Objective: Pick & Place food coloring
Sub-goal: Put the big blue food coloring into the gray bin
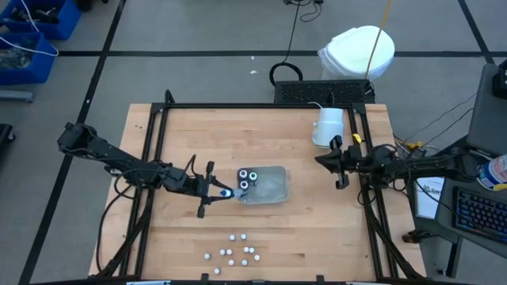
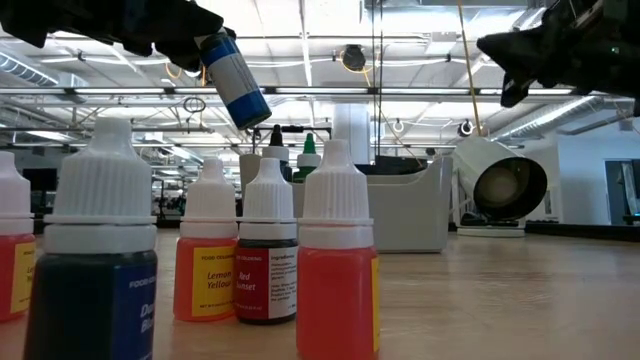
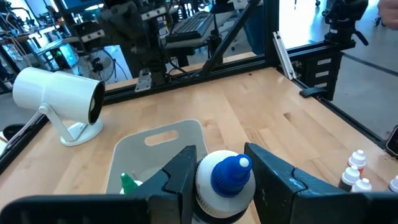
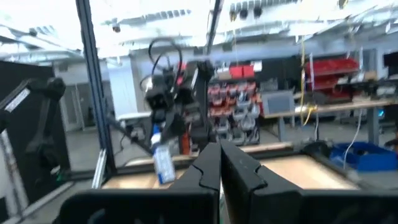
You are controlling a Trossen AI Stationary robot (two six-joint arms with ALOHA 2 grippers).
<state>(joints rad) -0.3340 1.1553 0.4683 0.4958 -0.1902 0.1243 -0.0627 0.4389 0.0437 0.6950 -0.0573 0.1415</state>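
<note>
My left gripper [image 1: 220, 192] hangs above the table at the left end of the clear tray [image 1: 273, 190], shut on a food coloring bottle with a blue cap [image 3: 227, 177]. In the tray lie small dark pots with pale tops [image 1: 249, 177] and a green-capped bottle [image 3: 129, 182]. Several white-capped dropper bottles [image 1: 236, 250] stand upright on their bases near the table's near edge; the low view shows them close up [image 2: 335, 260]. My right gripper [image 1: 336, 164] is shut on nothing, high at the table's right side near the white lamp [image 1: 329, 127]. My left gripper pinches the bottle's body [image 3: 205, 193] between its two fingers [image 3: 180, 177], coming almost level from the table's left. The bottle's base sticks out past the fingertips toward the tray. The bottle [image 2: 232, 80] is lifted clear and tilted, base end slanting down.
The white lamp stands on its base at the table's far right, its mouth toward the tray. A black frame rail [image 1: 238, 105] runs round the table. Bare wood lies between the tray and the dropper bottles [image 1: 261, 222].
</note>
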